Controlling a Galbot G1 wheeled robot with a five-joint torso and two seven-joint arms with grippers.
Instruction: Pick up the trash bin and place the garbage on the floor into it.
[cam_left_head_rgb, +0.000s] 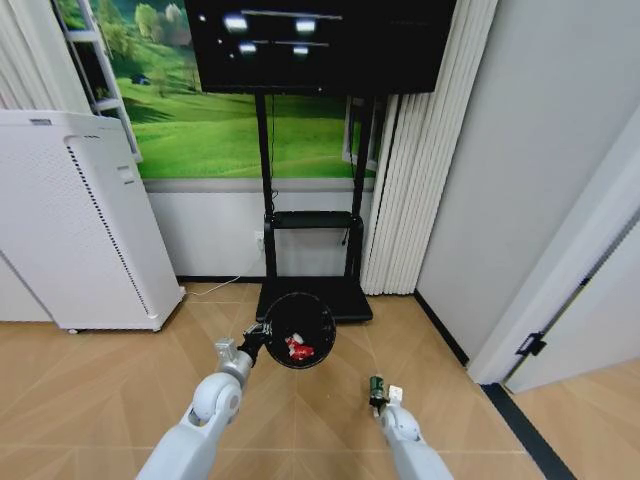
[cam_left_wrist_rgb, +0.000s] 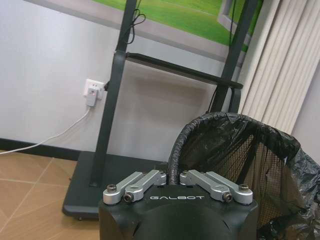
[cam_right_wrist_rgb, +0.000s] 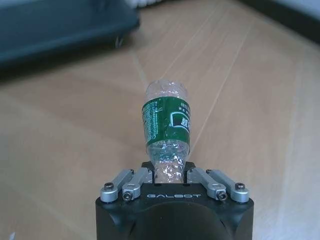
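My left gripper (cam_left_head_rgb: 257, 341) is shut on the rim of the trash bin (cam_left_head_rgb: 299, 329), a small black round basket lined with a black bag, held above the floor (cam_left_head_rgb: 120, 380). In the left wrist view the rim (cam_left_wrist_rgb: 176, 150) runs between the closed fingers, with the bag-lined mesh bin (cam_left_wrist_rgb: 250, 170) beyond. Inside the bin lies a red-and-white wrapper (cam_left_head_rgb: 298, 347). My right gripper (cam_left_head_rgb: 378, 398) is shut on a small clear bottle with a green label (cam_right_wrist_rgb: 166, 125), standing up from the fingers over the floor (cam_right_wrist_rgb: 65, 150), to the right of the bin and a little nearer me.
A black TV stand with a flat base (cam_left_head_rgb: 315, 297) stands just behind the bin, below a screen. A tall white perforated appliance (cam_left_head_rgb: 75, 220) is at the left. White curtains and a grey wall close the right side, with a black strip (cam_left_head_rgb: 520, 420) along the floor.
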